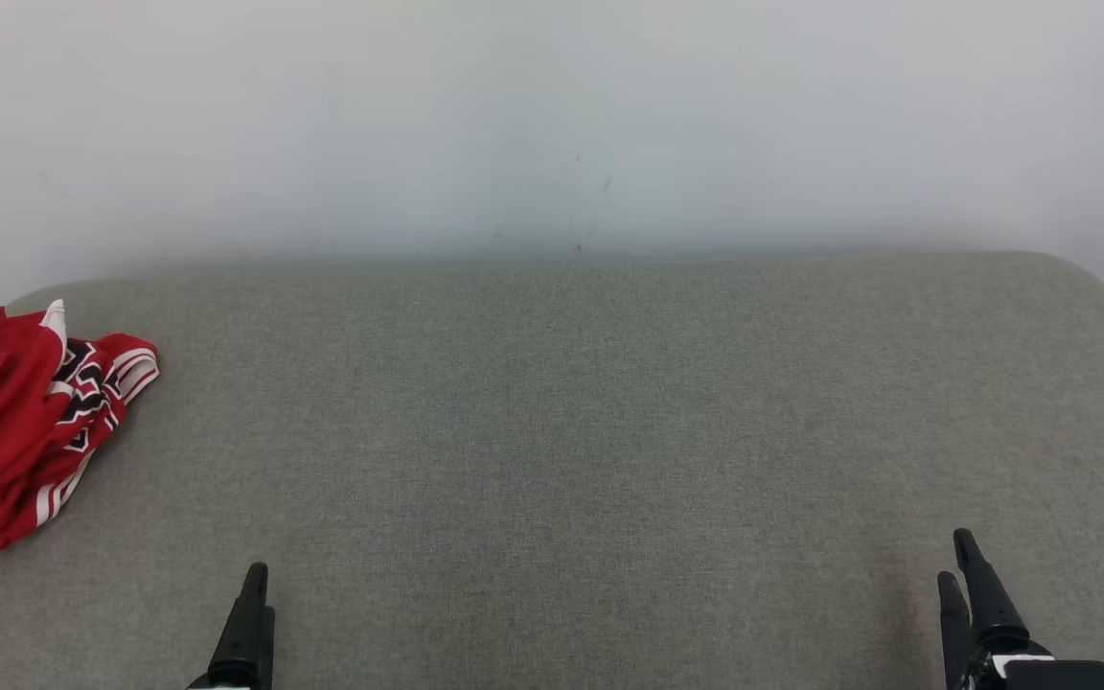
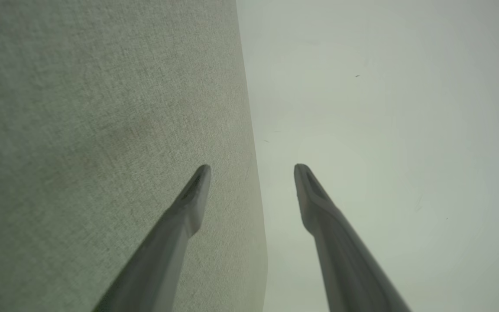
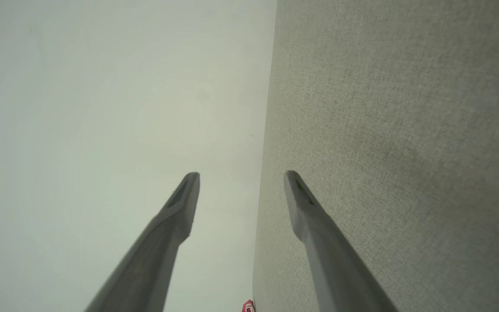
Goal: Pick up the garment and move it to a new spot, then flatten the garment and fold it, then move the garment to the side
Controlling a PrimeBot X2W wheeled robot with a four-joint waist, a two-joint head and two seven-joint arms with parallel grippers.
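Note:
A crumpled red garment (image 1: 20,417) with white stripes and black lettering lies bunched at the far left of the grey fabric surface (image 1: 571,431), partly cut off by the left edge of the head view. A small red tip of the garment (image 3: 248,307) peeks in at the bottom of the right wrist view. My left gripper (image 1: 250,604) sits low at the front left, well to the right of the garment and apart from it; its fingers (image 2: 191,203) stand open with nothing between them. My right gripper (image 1: 959,575) rests at the front right, open and empty, fingers (image 3: 301,203) spread.
The grey fabric surface ends at a pale wall (image 1: 552,125) along the back. Its right back corner (image 1: 1089,278) is rounded. Wide bare cloth lies between the two grippers.

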